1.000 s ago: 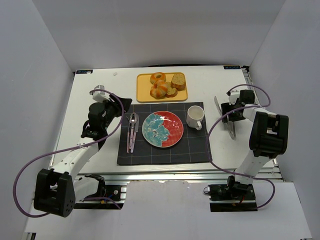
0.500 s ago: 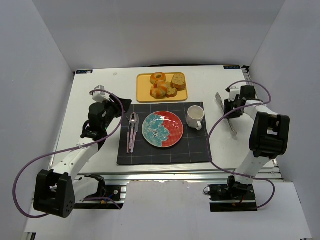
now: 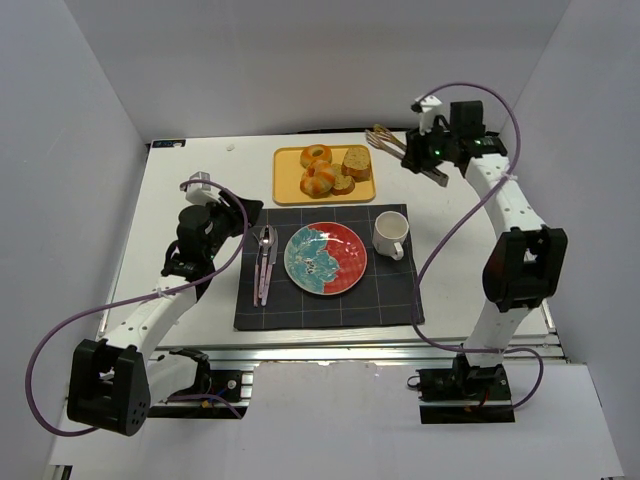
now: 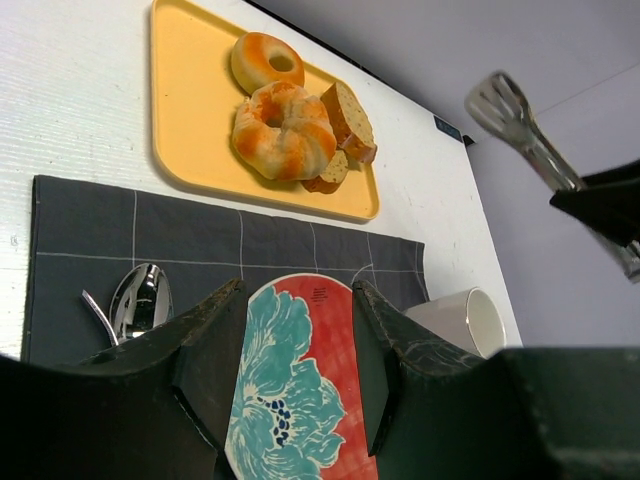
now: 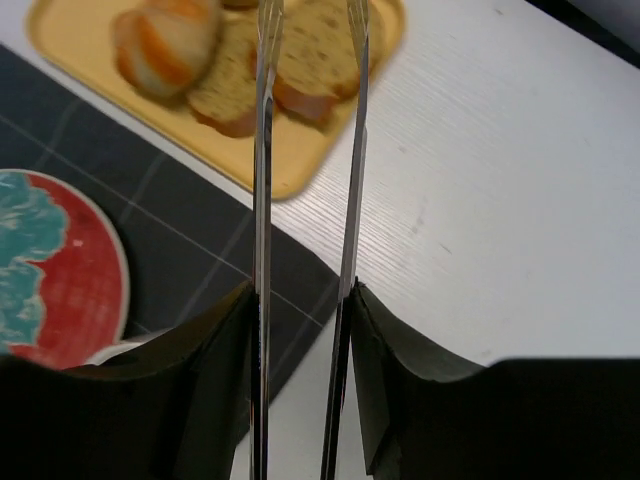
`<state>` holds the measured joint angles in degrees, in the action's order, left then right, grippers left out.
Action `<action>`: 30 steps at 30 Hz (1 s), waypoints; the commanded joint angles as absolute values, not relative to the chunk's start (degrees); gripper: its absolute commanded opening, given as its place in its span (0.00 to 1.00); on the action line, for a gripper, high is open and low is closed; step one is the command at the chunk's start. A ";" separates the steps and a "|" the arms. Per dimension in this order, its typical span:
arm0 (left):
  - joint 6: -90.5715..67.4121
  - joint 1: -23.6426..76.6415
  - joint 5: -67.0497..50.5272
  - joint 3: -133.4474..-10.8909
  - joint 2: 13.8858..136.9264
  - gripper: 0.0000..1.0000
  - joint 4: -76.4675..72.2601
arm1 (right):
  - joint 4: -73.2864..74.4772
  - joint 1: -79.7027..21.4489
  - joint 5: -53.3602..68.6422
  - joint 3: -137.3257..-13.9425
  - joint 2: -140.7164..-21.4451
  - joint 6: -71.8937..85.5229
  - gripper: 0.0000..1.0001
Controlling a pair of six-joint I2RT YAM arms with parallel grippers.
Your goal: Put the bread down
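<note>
The ring roll (image 3: 316, 155) and the orange-and-white striped bun (image 3: 319, 180) lie on a yellow tray (image 3: 287, 166) at the back of the table. Both also show in the left wrist view, the ring roll (image 4: 266, 62) behind the striped bun (image 4: 283, 143). My right gripper (image 3: 425, 155) is shut on metal tongs (image 3: 390, 140) and holds them in the air right of the tray, tips toward it. In the right wrist view the tongs (image 5: 262, 200) hang apart above the tray's near right corner (image 5: 300, 175). My left gripper (image 3: 243, 212) is open and empty, left of the placemat.
Two brown speckled loaf slices (image 3: 355, 162) share the tray. A dark placemat (image 3: 390, 300) holds a red-and-teal plate (image 3: 325, 258), a white cup (image 3: 391, 234), and a fork, a spoon and a knife (image 3: 265, 260) at its left.
My right arm has lifted the tongs from the table at the right and swung them up and back toward the tray. The left arm has not moved.
</note>
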<state>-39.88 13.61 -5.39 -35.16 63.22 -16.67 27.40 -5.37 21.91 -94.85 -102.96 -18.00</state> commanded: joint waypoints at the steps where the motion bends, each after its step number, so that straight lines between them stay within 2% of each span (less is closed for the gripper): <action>1: -39.02 13.27 -5.01 -37.53 61.70 0.56 -15.47 | 31.80 -9.30 26.01 -102.54 -106.16 -17.75 0.46; 4: -38.85 13.27 -4.57 -37.62 61.26 0.56 -14.86 | 33.83 -12.46 28.38 -106.33 -108.36 -18.01 0.46; 7: -38.85 13.27 -4.04 -37.53 60.39 0.56 -14.24 | 37.25 -15.72 31.28 -107.14 -110.21 -25.02 0.46; 9: -38.85 13.27 -3.52 -37.35 59.94 0.56 -13.71 | 37.45 -16.96 29.45 -106.53 -110.56 -27.16 0.47; 14: -39.11 13.27 -2.90 -36.65 58.80 0.56 -13.27 | 37.09 -17.31 28.30 -110.56 -114.60 -16.98 0.43; 19: -39.29 13.27 -2.99 -36.91 58.89 0.56 -12.75 | 31.65 -17.49 29.01 -109.08 -115.49 -3.46 0.46; 30: -39.81 13.27 -2.11 -37.62 58.36 0.56 -11.34 | 27.16 -18.11 27.60 -109.69 -119.53 8.96 0.53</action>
<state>-39.53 13.61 -3.20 -35.62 60.16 -11.92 29.91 -17.76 27.05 -107.50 -118.19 3.49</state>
